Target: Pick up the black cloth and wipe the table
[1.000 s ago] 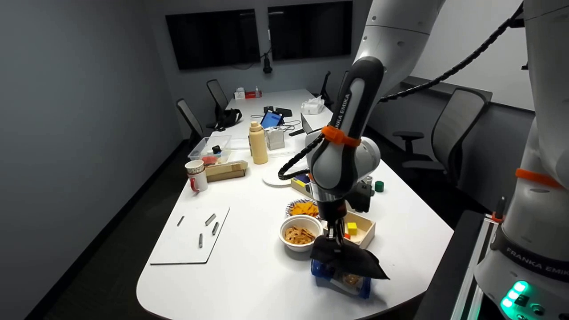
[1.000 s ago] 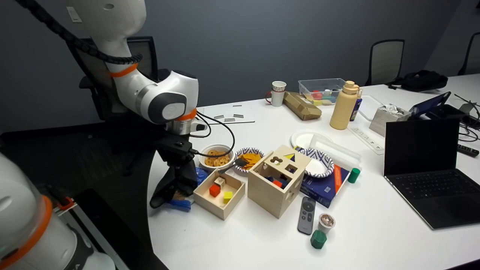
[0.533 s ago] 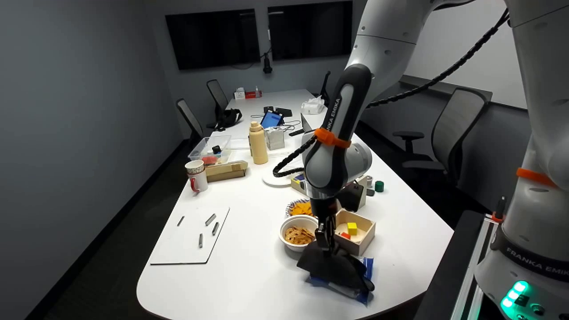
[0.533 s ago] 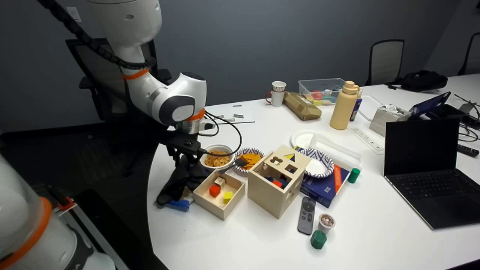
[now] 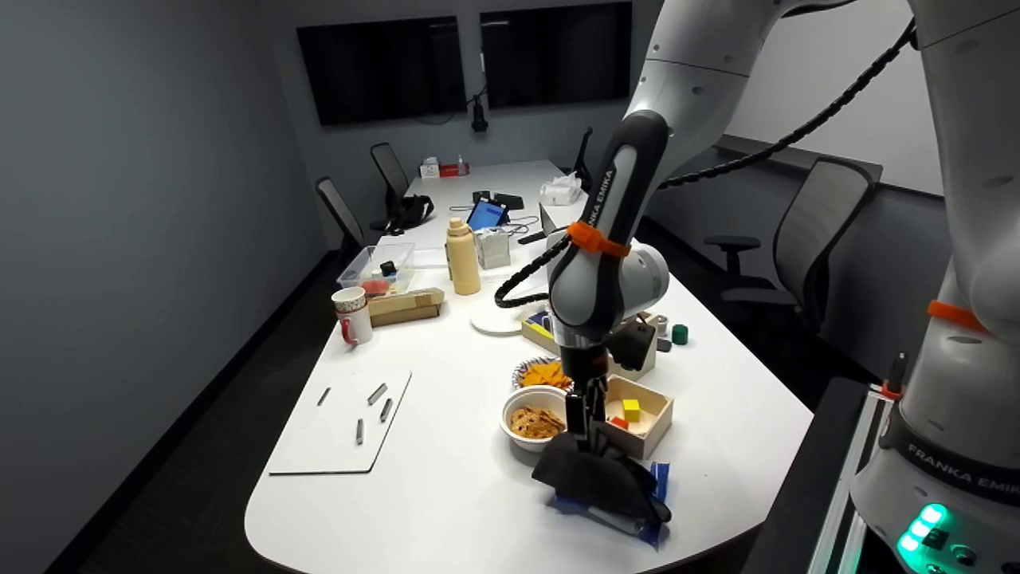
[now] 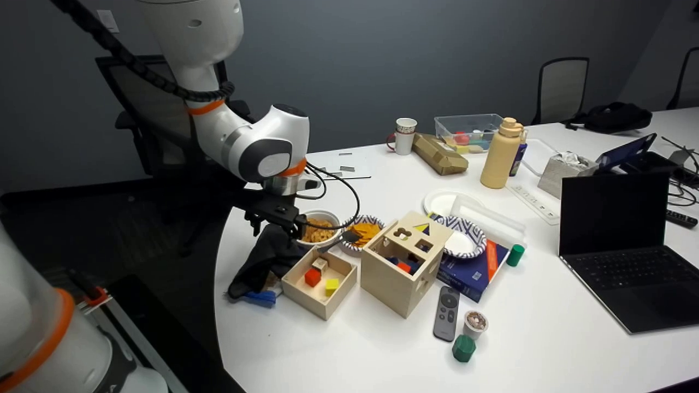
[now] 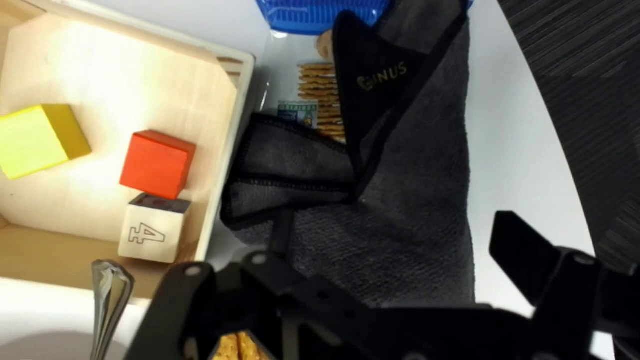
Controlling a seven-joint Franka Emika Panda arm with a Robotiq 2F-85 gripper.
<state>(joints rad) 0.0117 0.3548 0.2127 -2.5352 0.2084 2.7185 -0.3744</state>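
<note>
The black cloth (image 7: 420, 200) lies loosely folded over a blue snack bag (image 7: 320, 15) near the rounded end of the white table (image 5: 446, 494). In both exterior views the cloth (image 5: 594, 478) hides most of the bag, with only blue ends showing. My gripper (image 7: 400, 242) is open just above the cloth's edge, its fingers spread wide to either side of it. Nothing is pinched between them. In an exterior view the gripper (image 6: 276, 232) points down over the cloth (image 6: 265, 259), and the contact between them is hard to make out.
Close beside the cloth stand a wooden tray (image 6: 344, 303) with blocks and a bowl of crackers (image 5: 510, 422). Beyond are a chips bowl (image 6: 379, 221), a wooden shape box (image 6: 387, 284), a remote (image 6: 446, 314) and a laptop (image 6: 614, 218). The table's edge (image 7: 555, 135) runs close by.
The cloth came down onto the snack bag and was let go as the jaws opened. It has stayed still over the last half second, while the arm shifted slightly.
</note>
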